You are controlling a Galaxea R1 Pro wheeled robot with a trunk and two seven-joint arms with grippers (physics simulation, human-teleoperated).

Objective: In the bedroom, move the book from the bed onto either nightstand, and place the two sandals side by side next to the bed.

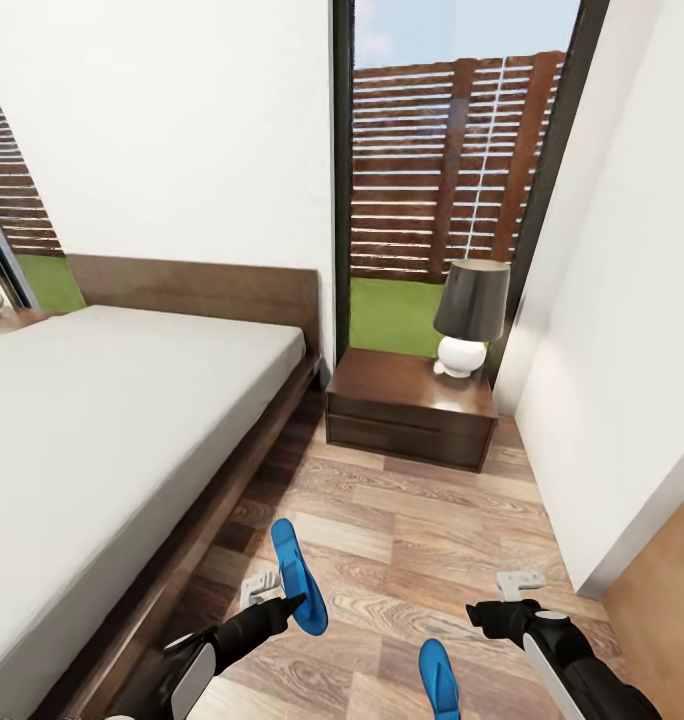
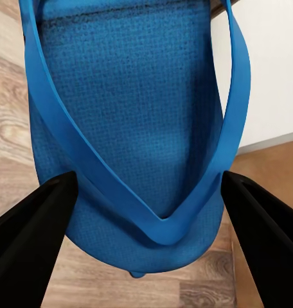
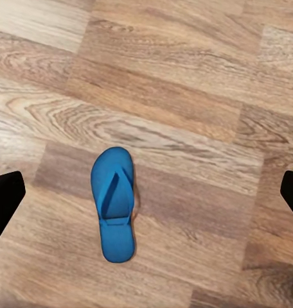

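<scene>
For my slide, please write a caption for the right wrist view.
Open right gripper above a blue sandal lying flat, strap up, on the wood-plank floor.

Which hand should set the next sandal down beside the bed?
Left. The left hand already has one sandal between its fingers and hangs by the bed frame. The right hand is open and empty, above the other sandal lying flat on the floor, farther from the bed.
</scene>
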